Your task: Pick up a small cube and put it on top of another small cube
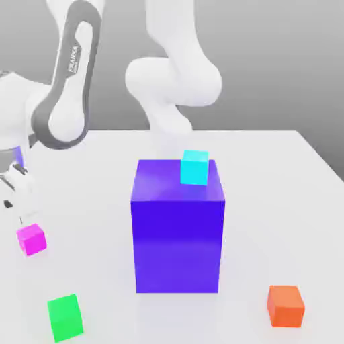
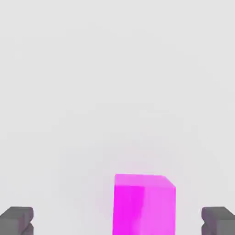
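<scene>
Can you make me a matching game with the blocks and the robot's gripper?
1. magenta cube
2. cyan cube
3. orange cube
4. gripper

A. on top of the big blue block
B. open
C. below the gripper
D. on the table, near the exterior view's right

Pairs: 1-C, 2-A, 3-D, 4-B

Looks like smooth plastic on the white arm (image 1: pixel 175 80). Shines softly, glossy, on the big blue block (image 1: pixel 177 245). Mirrors that blue faintly on the smooth tabletop (image 1: pixel 269 201). Appears smooth, too, on the magenta cube (image 2: pixel 144 206) at the exterior view's left.
</scene>
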You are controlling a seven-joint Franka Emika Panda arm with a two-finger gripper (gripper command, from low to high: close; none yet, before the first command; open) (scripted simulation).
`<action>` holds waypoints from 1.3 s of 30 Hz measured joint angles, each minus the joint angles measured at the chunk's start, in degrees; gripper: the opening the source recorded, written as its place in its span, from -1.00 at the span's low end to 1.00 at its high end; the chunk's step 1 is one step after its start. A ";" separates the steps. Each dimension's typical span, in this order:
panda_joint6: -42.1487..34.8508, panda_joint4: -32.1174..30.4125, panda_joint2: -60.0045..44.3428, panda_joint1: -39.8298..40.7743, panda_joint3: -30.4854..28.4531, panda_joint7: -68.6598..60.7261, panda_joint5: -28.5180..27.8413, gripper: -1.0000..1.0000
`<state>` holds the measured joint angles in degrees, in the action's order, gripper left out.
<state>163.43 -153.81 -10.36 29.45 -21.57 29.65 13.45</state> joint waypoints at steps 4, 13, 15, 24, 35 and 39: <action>6.08 1.81 -8.21 7.52 9.05 -6.27 8.13 0.00; 6.06 1.75 -8.16 7.93 9.36 -5.86 7.60 -1.00; 3.42 0.81 -4.54 5.52 6.05 -2.78 3.59 -1.00; -7.96 6.05 2.29 -4.69 6.66 17.12 -8.22 -1.00; -8.01 15.87 -7.29 -14.46 14.71 31.92 -8.40 1.00; -8.01 15.87 -7.29 -14.46 14.71 31.92 -8.40 1.00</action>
